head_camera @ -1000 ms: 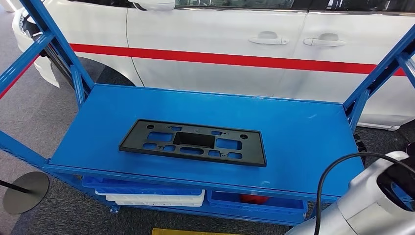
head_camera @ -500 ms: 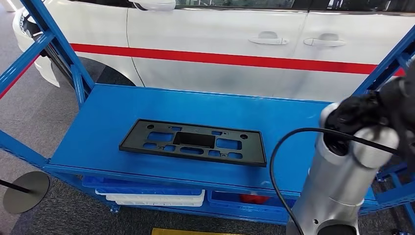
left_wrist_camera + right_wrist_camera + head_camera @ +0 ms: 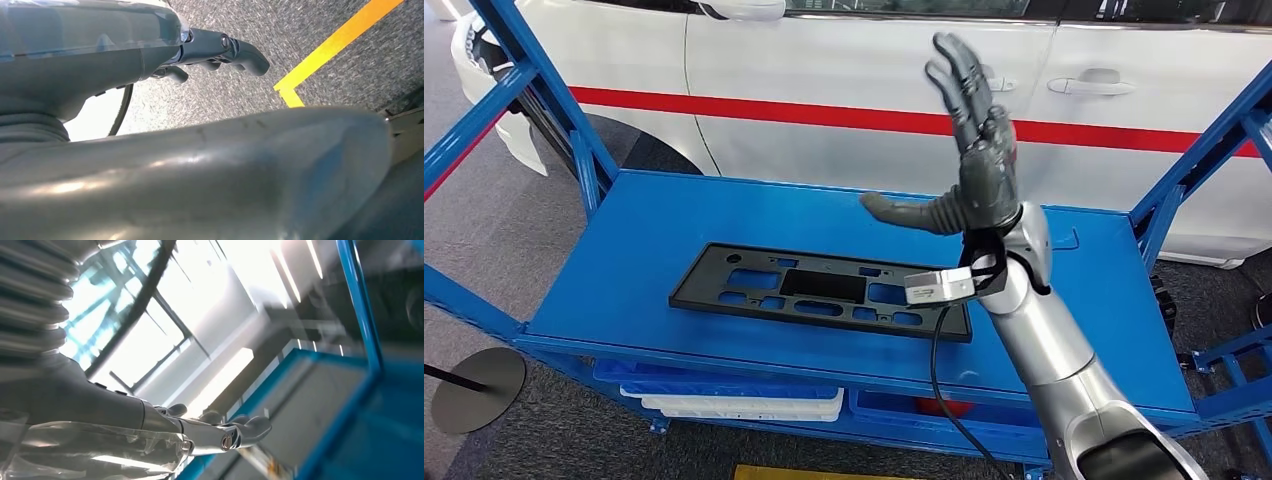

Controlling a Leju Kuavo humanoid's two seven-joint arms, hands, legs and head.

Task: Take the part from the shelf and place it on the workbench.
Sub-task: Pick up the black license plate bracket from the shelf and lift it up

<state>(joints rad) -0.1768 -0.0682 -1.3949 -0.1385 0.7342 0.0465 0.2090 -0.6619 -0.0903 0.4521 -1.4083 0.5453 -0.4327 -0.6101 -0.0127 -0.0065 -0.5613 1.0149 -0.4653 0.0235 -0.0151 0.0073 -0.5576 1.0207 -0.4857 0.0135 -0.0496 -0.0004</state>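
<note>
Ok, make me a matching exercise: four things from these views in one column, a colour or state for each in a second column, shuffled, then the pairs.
Things:
1. black frame part
2. right hand
3. car
4. floor tape

States:
A. yellow
B. raised, fingers spread, holding nothing
C. flat on the blue shelf
D. white with a red stripe

Pairs: 1-C, 2-B, 3-D, 4-A

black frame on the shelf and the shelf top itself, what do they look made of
The black frame: probably moulded plastic, matte, with many cut-out slots and thin ribs. The shelf top: likely painted sheet metal, smooth blue with a soft sheen and a folded front edge.
</note>
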